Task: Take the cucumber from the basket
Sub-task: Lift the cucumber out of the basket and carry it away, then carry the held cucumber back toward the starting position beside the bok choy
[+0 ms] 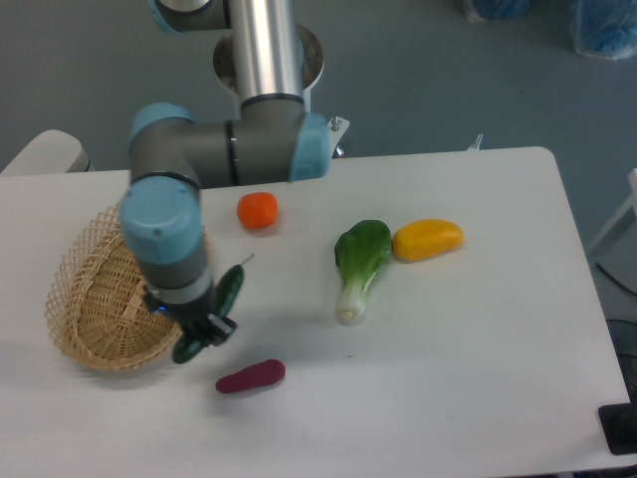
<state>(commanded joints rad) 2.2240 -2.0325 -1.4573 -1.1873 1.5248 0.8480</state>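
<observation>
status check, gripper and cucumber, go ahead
Gripper shut on cucumber. Cucumber out of the basket, past its right rim. Purple vegetable just below; nothing blocking.

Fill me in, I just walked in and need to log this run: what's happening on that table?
The arm's tool is shut on the cucumber, carrying it just past the right rim of the wicker basket, which now looks empty. Loose on the table lie a purple vegetable, an orange one, a bok choy and a yellow one.
</observation>
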